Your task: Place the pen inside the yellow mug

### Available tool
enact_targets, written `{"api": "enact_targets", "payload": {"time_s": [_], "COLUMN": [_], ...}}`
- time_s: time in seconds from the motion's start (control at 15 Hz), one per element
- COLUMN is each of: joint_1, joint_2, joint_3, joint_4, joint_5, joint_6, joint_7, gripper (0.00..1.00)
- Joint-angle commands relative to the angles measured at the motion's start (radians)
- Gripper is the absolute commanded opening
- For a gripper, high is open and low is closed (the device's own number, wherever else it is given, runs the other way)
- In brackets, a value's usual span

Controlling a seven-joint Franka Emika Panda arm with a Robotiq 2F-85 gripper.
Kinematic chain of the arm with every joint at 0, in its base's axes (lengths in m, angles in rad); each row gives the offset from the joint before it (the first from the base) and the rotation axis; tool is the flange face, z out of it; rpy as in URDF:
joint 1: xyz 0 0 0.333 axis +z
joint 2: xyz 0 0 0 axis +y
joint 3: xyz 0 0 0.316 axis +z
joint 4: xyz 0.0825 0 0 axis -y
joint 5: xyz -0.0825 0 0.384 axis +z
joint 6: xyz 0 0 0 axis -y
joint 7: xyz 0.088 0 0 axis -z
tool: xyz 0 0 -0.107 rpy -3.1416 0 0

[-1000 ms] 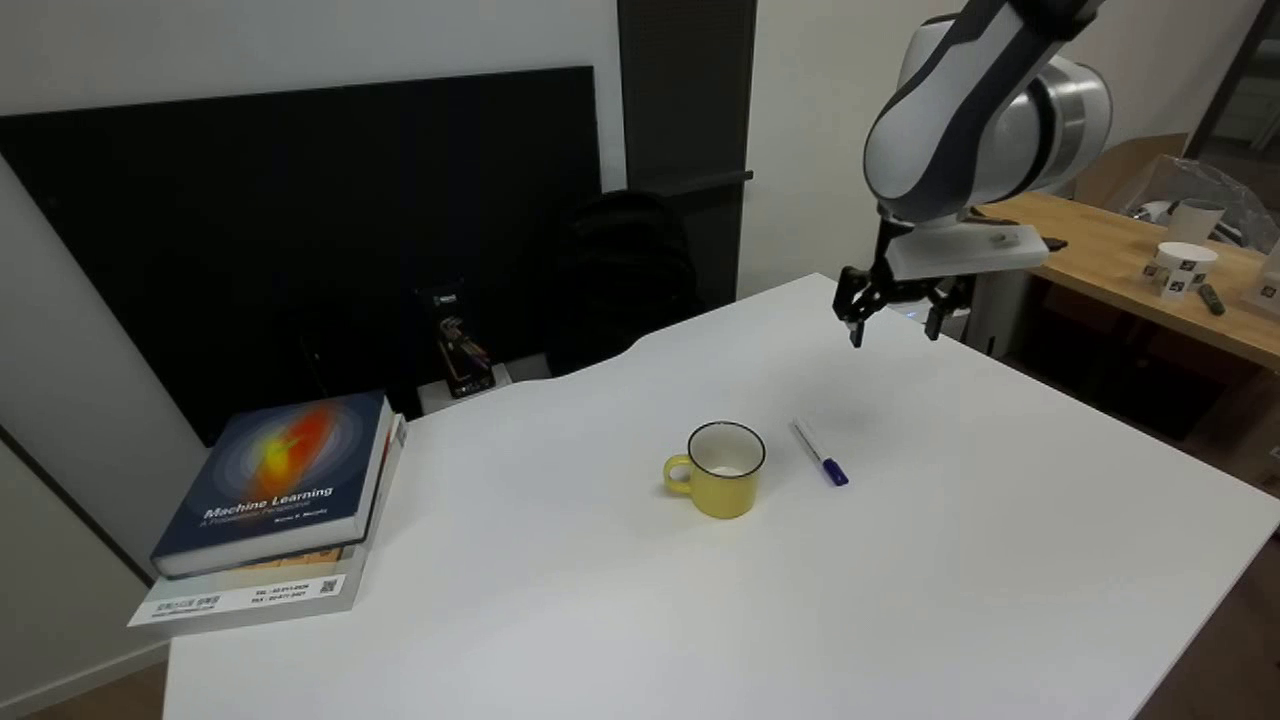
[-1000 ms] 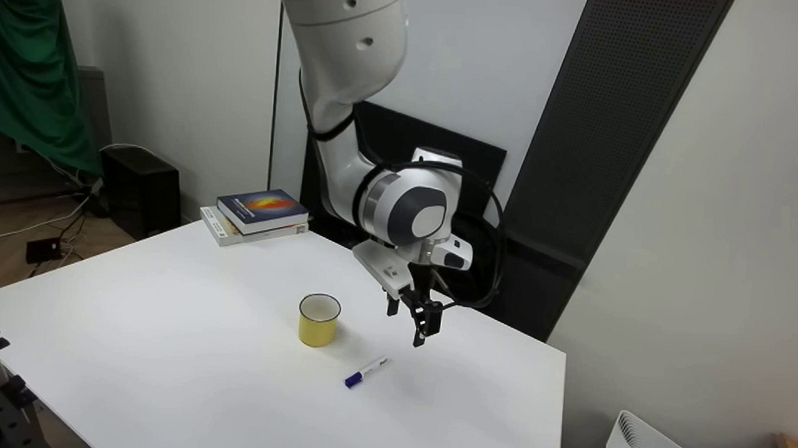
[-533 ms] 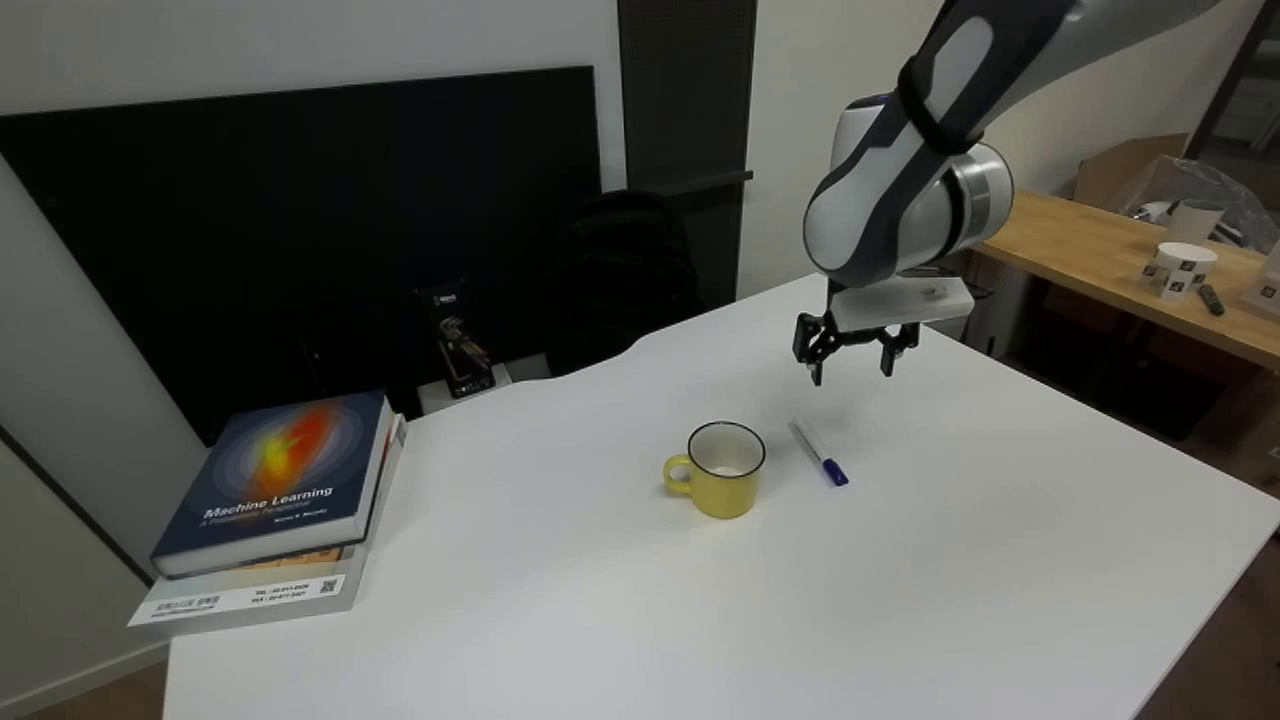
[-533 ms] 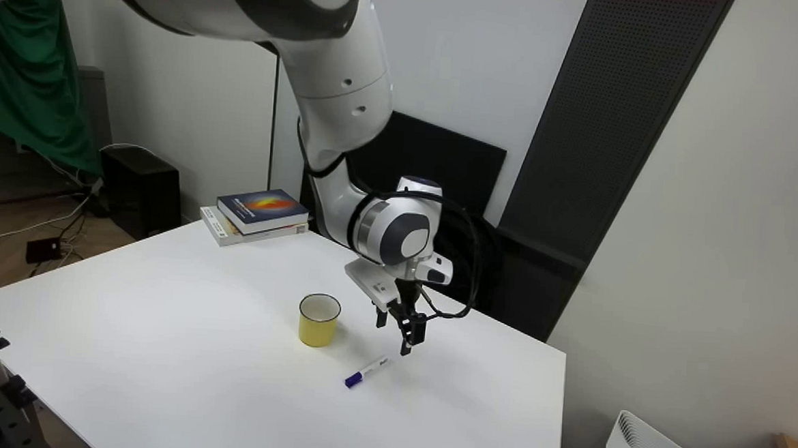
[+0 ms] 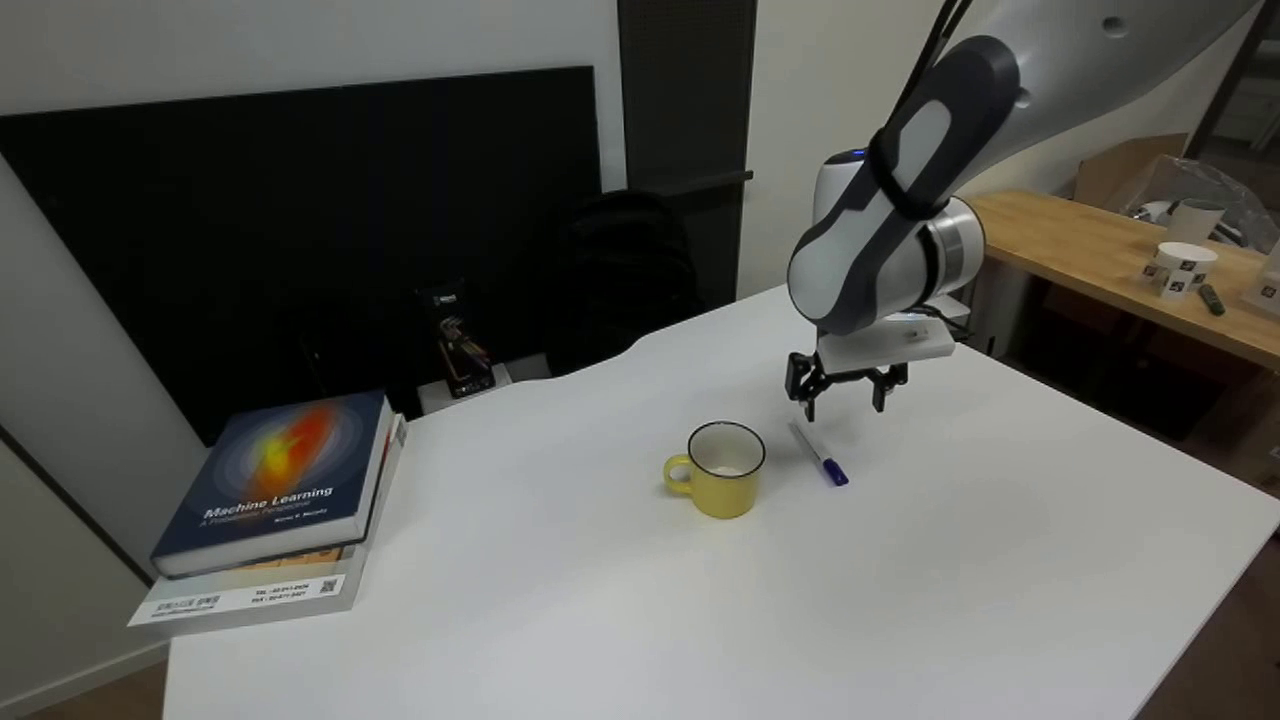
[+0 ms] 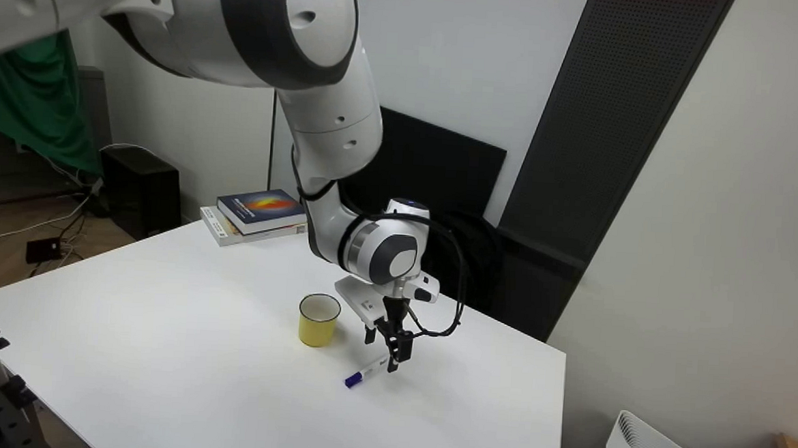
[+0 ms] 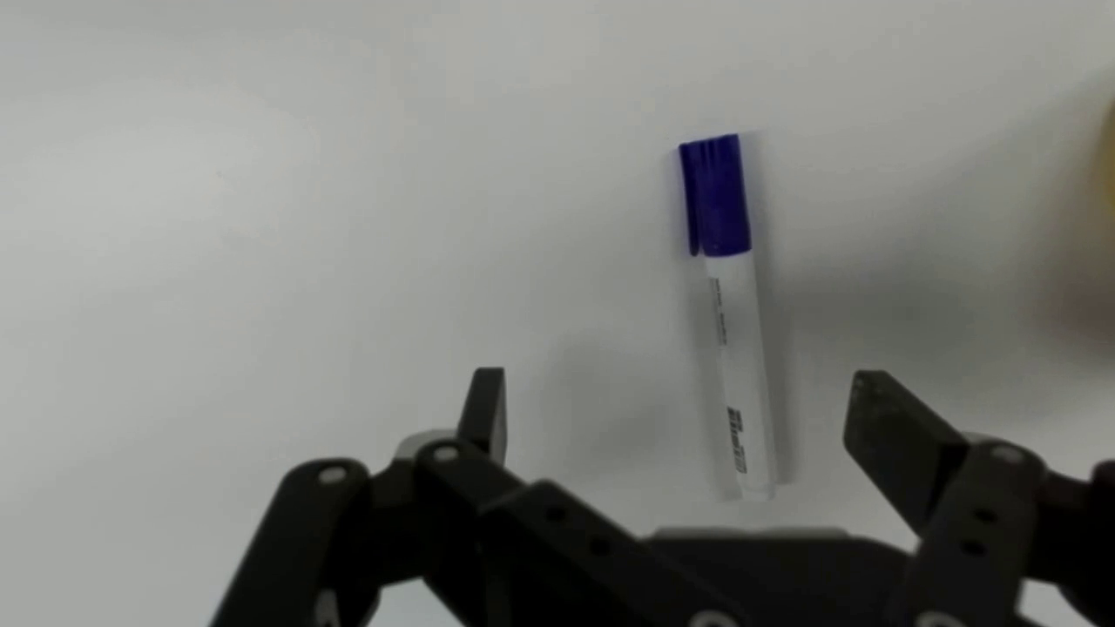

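The pen, with a white barrel and a dark blue cap, lies flat on the table in both exterior views (image 5: 820, 455) (image 6: 368, 370). In the wrist view the pen (image 7: 739, 348) points away, its barrel end between the fingers. The yellow mug stands upright beside the pen in both exterior views (image 5: 724, 492) (image 6: 317, 330), its handle on the side away from the pen. A blurred edge of the mug (image 7: 1108, 165) shows at the right of the wrist view. My gripper (image 5: 845, 409) (image 6: 381, 355) (image 7: 675, 392) is open and empty, a little above the table over the pen's barrel end.
The white table (image 5: 560, 600) carries a stack of two books (image 5: 280, 480) at its far side, away from the mug. A black monitor-like panel (image 5: 300, 240) and a dark backpack (image 5: 625, 270) stand behind the table edge.
My gripper has come down and moved across toward the pen, now low over its barrel end. It stays open. The pen and mug have not moved.
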Motion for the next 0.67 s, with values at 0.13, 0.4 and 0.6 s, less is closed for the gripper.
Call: {"api": "enact_targets", "payload": {"time_s": [0.13, 0.4, 0.6], "joint_1": [0.002, 0.000, -0.006], "joint_2": [0.046, 0.069, 0.087], "joint_3": [0.007, 0.018, 0.031], "joint_4": [0.039, 0.048, 0.055], "joint_5": [0.021, 0.027, 0.022], "joint_6": [0.020, 0.060, 0.076], "joint_7": [0.031, 0.020, -0.002], "gripper": [1.00, 1.00, 1.00]}}
